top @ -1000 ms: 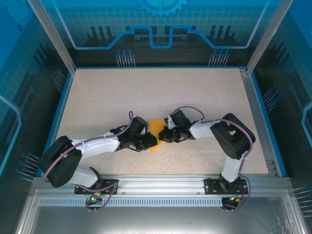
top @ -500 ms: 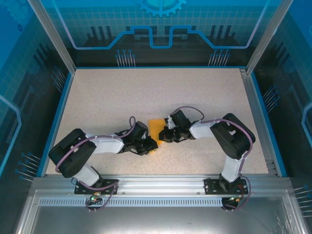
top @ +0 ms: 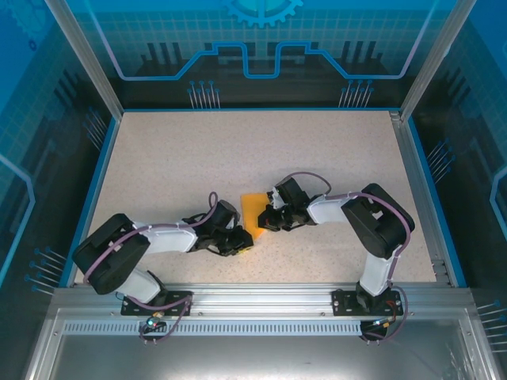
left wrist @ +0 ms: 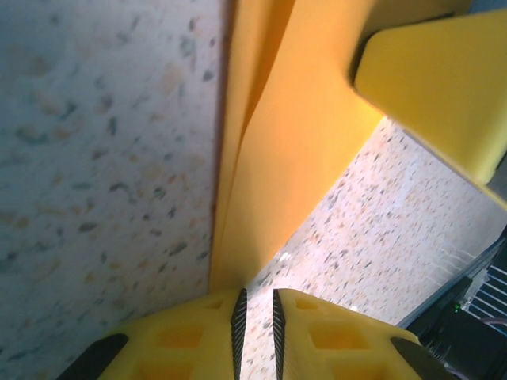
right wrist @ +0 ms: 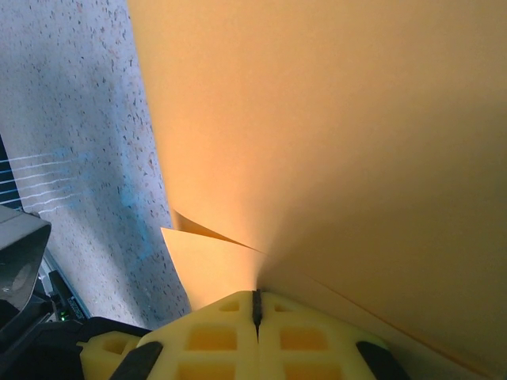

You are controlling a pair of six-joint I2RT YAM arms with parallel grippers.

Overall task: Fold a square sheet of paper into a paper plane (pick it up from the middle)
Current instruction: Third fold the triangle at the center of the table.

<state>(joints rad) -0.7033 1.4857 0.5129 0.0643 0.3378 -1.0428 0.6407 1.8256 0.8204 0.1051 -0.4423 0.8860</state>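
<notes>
Top view first: both arms reach in over the speckled table (top: 174,158) and meet near its middle, a bit toward the near edge. The orange paper (top: 252,207) sits between them as a small angular shape. The left gripper (top: 244,244) is at its near left corner and the right gripper (top: 264,222) is right against its right side.

Over to the left wrist: the left gripper (left wrist: 256,297) has its two yellow fingers almost together, with just a thin slit between them and table showing through. The paper (left wrist: 269,158) runs away from them as a long strip in overlapping layers, and its near end meets the tip of the left-hand finger. Pinched or merely touching? I cannot tell. At the far right a yellow fingertip (left wrist: 440,83) sits on the paper.

Now the right wrist: the right gripper (right wrist: 255,294) is clamped tight, with only a hairline seam between the pads, and the paper (right wrist: 333,134) comes straight out of that seam. A small flap (right wrist: 202,261) juts out just left of the grip, with table (right wrist: 79,119) beyond it.
</notes>
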